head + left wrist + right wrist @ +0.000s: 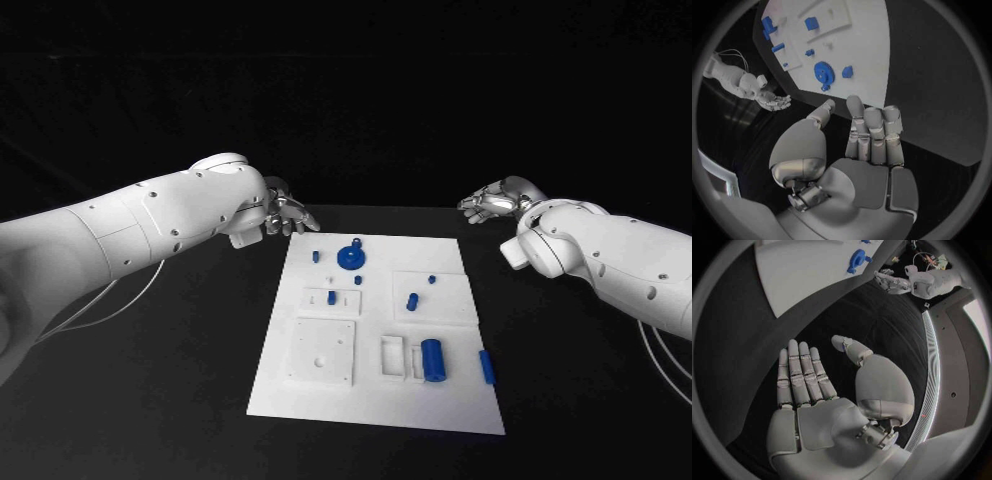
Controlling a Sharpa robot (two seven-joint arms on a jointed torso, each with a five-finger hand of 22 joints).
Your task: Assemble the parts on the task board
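So we've got the flat white rectangular task board [378, 400] lying mid-table on the black table [173, 400], with small blue plastic parts [431, 359] scattered across it, including a round blue disc [351, 258] near the far edge. Our left hand [287, 214] and right hand [493, 203] hover past the far corners, fingers loosely spread, holding nothing.

You see the right hand [826, 405] flat and empty, its fingers [801, 372] straight and side by side over the black counter [873, 315]. Beyond it lies the white task board [811, 270] with a round blue part [857, 260] near its edge, and the left hand [891, 282] hangs past that edge.
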